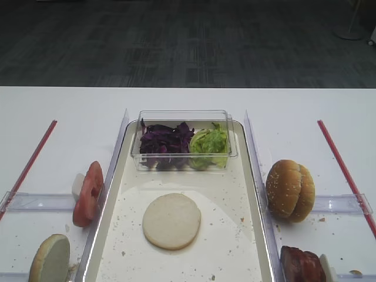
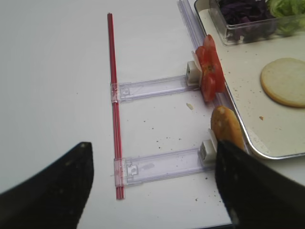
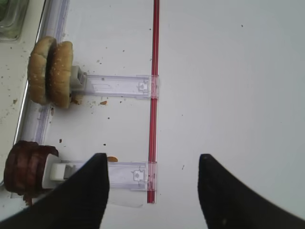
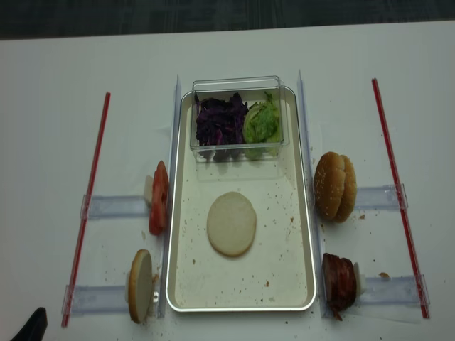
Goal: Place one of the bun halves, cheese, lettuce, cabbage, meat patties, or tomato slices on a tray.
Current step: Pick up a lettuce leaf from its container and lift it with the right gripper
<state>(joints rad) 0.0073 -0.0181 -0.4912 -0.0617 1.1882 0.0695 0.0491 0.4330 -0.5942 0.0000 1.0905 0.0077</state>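
A pale bun half (image 1: 171,221) lies flat on the tray (image 4: 270,264). In a clear tub (image 1: 183,116) at the tray's far end sit the purple cabbage (image 1: 165,144) and the light-green lettuce (image 1: 208,147). The tomato slices (image 2: 208,74) and another bun half (image 2: 226,129) stand on edge left of the tray. To its right stand two sesame bun halves (image 3: 50,71) and the meat patties (image 3: 26,167). My left gripper (image 2: 153,145) and right gripper (image 3: 152,157) hover open and empty over the table on either side of the tray. Cheese is out of view.
Clear plastic holders (image 4: 114,207) (image 4: 380,196) prop the food beside the tray. A red strip (image 4: 89,199) runs along the left of the table and another red strip (image 4: 398,192) along the right. Crumbs speckle the tray floor and the table.
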